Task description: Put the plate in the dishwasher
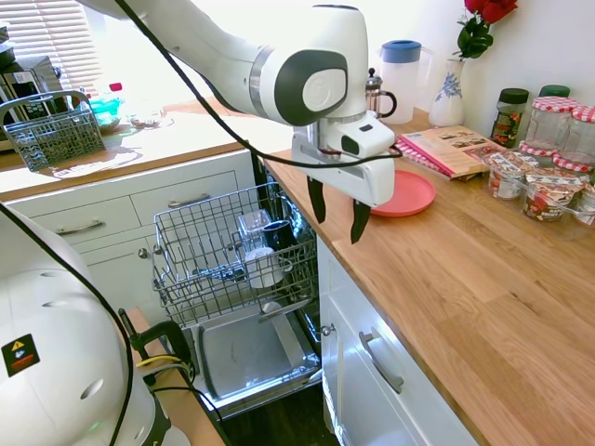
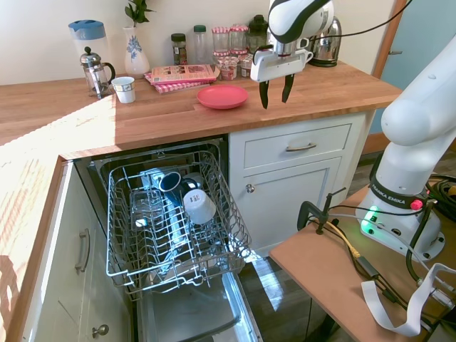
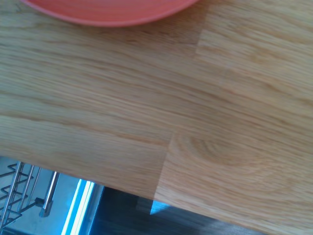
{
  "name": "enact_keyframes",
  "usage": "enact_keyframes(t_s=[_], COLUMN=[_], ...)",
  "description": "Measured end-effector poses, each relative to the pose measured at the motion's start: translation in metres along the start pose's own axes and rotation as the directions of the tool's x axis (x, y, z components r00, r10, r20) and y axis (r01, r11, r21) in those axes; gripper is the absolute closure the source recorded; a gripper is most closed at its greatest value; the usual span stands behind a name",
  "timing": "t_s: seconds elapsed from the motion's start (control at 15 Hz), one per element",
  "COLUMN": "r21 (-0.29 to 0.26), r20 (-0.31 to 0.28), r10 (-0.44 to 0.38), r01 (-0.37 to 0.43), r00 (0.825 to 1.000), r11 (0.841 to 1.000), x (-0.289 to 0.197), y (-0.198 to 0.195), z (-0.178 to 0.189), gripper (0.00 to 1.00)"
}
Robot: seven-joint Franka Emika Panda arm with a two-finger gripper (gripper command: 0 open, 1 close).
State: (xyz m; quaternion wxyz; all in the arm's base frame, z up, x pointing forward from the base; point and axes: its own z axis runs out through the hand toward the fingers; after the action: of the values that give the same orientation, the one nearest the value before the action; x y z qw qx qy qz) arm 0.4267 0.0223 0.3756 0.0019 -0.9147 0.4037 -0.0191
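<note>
The coral-red plate (image 1: 407, 194) (image 2: 222, 96) lies flat on the wooden counter, and its rim (image 3: 107, 12) shows at the edge of the wrist view. My gripper (image 1: 335, 212) (image 2: 275, 91) hangs open and empty above the counter's front edge, a short way from the plate toward the front of the counter and clear of it. The dishwasher (image 1: 244, 269) (image 2: 171, 221) below the counter stands open, its grey wire rack pulled out and holding cups and glasses, with the steel-lined door folded down.
Behind the plate lie a magazine (image 1: 451, 149) and several jars (image 1: 548, 172). A French press (image 2: 94, 71), a white cup (image 2: 125, 89), a jug and a vase (image 2: 135, 51) stand along the wall. A grey cutlery basket (image 1: 51, 130) sits on the far counter.
</note>
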Motion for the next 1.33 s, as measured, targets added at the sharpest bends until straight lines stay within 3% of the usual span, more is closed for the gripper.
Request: enact_keyframes(t_s=[0.33,0.6,0.93,1.27,1.33], r21=[0.053,0.148,0.223,0.246,0.254], r20=[0.011,0.033,0.114,0.161,0.173], r10=[0.046,0.086,0.114,0.129,0.128], r01=[-0.047,-0.090,-0.137,-0.166,-0.170], r00=[0.999,0.996,0.987,0.978,0.977], r11=[0.997,0.985,0.965,0.955,0.952], x=[0.013,0.065,0.138,0.169,0.173], y=[-0.007,-0.032,-0.068,-0.090,-0.093], z=[-0.012,-0.033,-0.010,0.020,0.026], gripper=[0.00,0.00,0.00,0.00,1.00])
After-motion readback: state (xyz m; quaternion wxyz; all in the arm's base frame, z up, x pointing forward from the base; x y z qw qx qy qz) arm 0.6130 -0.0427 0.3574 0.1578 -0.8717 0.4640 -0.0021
